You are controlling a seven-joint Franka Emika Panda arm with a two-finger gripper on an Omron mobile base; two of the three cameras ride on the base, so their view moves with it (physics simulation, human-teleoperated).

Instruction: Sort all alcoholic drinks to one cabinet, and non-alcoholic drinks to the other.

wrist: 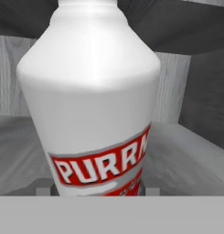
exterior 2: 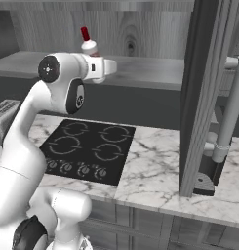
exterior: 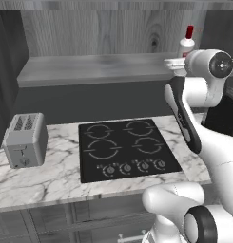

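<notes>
- White plastic bottle with a red cap and a red label (wrist: 93, 91) stands upright right in front of the hand camera, so close that its body spans most of that view; the label's white letters begin "PURR".
- From the left base view the same bottle (exterior: 186, 45) shows its red cap and white shoulder above the arm's wrist; from the right base view it (exterior 2: 89, 43) pokes up just behind the wrist.
- The gripper (wrist: 98, 191) sits at the bottle's base, its two tips showing as small grey nubs on either side of the label, with the bottle between them; I cannot tell whether the tips press on the bottle or merely flank it.
- The bottle is over the grey wooden shelf (exterior: 89, 69) of the open upper cabinet, at its right-hand end in the left base view; whether its foot rests on the board is hidden by the hand.
- The shelf is bare along its whole stretch to the left of the bottle, and its front edge runs just under the wrist.
- A dark cabinet side wall (exterior 2: 201, 93) stands to the right of the arm.
- Below lie the black four-ring cooktop (exterior: 125, 147) set in the marble counter (exterior: 51, 175) and a silver toaster (exterior: 25, 140) at the counter's left end, all well apart from the hand.
</notes>
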